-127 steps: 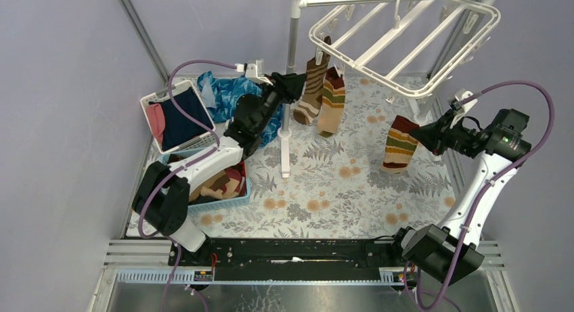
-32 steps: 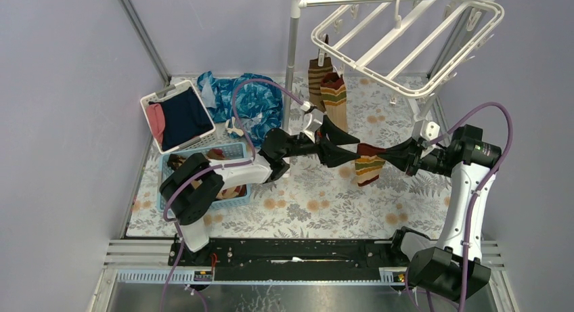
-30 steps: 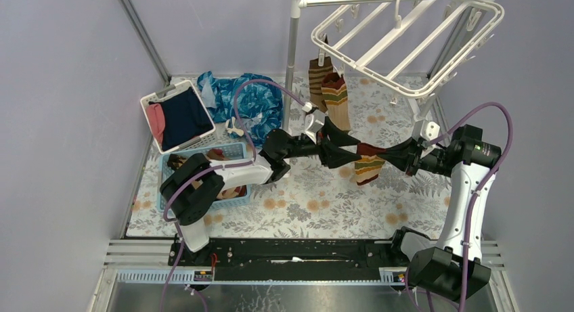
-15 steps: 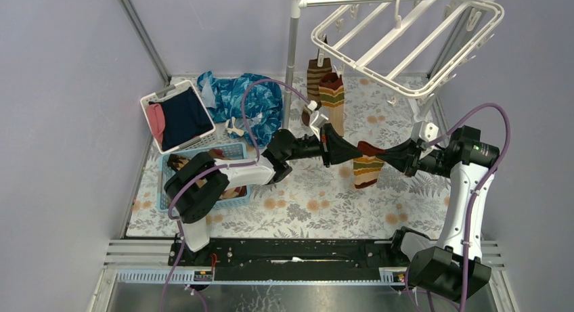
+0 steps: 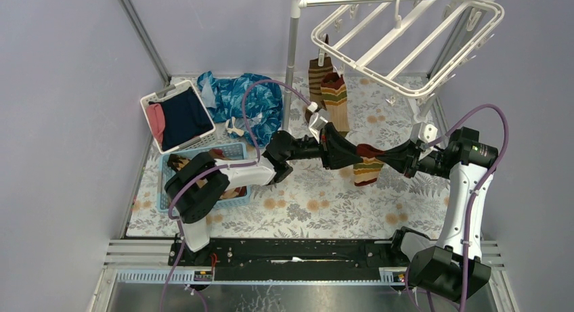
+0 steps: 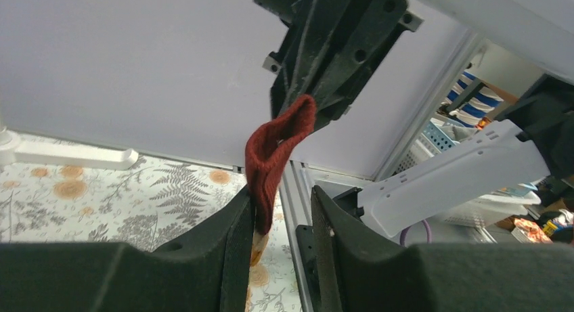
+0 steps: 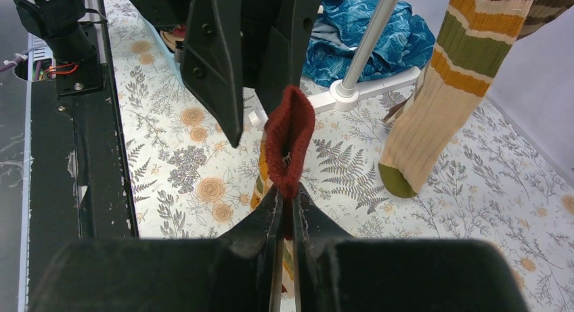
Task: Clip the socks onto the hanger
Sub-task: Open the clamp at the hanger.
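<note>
My right gripper (image 5: pixel 392 156) is shut on the dark red cuff of a striped sock (image 5: pixel 368 168), which hangs from it above the floral mat. In the right wrist view the cuff (image 7: pixel 288 139) stands up from my shut right gripper (image 7: pixel 285 195). My left gripper (image 5: pixel 352 150) is open, its jaws on either side of the cuff. In the left wrist view the cuff (image 6: pixel 276 149) rests against one finger of the left gripper (image 6: pixel 281 204) with a gap to the other. The white hanger (image 5: pixel 406 45) hangs above, with two striped socks (image 5: pixel 333 99) clipped at its left end.
The rack pole (image 5: pixel 291 61) stands behind my left arm. A blue patterned cloth (image 5: pixel 247 102) lies beside it. A white basket (image 5: pixel 152 99) holds navy and pink clothes. A blue basket (image 5: pixel 233 149) with more socks sits under the left arm.
My left gripper has come from the hung socks to the middle and slid right over the red cuff. My right gripper has brought the sock inward and holds it still.
</note>
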Controlling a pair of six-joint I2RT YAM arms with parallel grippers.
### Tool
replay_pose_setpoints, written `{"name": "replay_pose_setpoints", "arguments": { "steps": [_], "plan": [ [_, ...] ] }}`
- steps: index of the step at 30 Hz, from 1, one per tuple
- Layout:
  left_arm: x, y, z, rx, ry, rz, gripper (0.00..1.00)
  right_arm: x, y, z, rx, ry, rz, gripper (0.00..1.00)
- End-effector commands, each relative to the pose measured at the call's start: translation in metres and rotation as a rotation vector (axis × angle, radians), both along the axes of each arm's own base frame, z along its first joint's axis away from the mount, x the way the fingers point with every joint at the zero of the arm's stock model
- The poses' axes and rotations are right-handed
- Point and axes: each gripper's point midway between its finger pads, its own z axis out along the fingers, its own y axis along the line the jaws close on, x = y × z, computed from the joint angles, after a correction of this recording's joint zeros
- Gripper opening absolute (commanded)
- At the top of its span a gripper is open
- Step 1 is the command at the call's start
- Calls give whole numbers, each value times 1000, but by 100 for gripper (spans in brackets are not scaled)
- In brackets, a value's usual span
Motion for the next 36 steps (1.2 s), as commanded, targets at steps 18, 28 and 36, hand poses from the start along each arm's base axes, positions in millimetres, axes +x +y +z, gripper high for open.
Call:
{"name": "replay_pose_setpoints", "arguments": {
  "steps": [18,28,36],
  "plan": [
    [-3,-10,8,-10,-121,44,2,-5,7,2,32,-1,22,1],
    [8,8,19,95,-591,480,0,-9,5,-15,-36,17,32,51],
    [24,39,3,217,-753,713,0,-2,-3,15,-99,-20,-5,88]
  ]
}}
